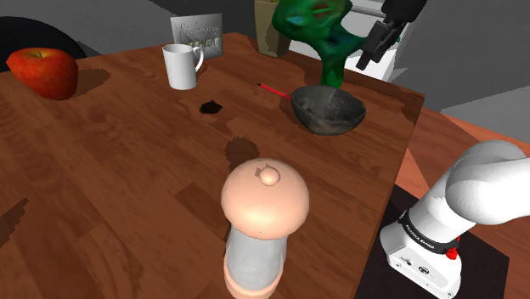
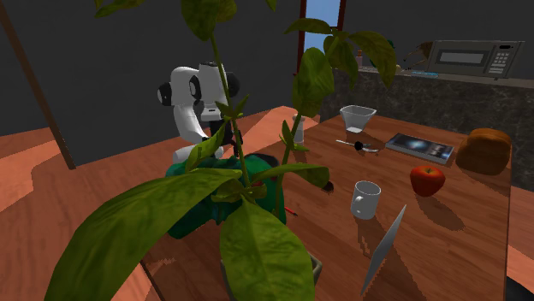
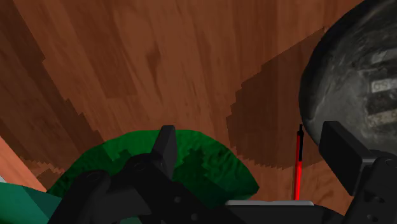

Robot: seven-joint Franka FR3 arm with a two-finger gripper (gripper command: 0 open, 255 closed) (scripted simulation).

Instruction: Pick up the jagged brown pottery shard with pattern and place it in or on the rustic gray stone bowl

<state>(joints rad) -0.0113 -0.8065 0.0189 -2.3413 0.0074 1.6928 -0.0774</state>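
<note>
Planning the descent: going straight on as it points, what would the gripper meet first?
The gripper would probably meet bare tabletop, between the green object and the red pen beside the dark bowl; depth is unclear.

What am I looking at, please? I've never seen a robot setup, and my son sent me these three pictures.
This is a white robot arm on a stand beside a wooden table. The shoulder view looks down over the table from beside the stand; the second exterior view looks across it through a leafy plant; the wrist view comes from a camera on the arm's hand. The two black fingers there are its end effector, open and holding nothing. On the table lie a small dark shard, a grey bowl, a white mug, an apple and a tall grinder. The shard lies apart from the bowl, not yet picked up.
</note>
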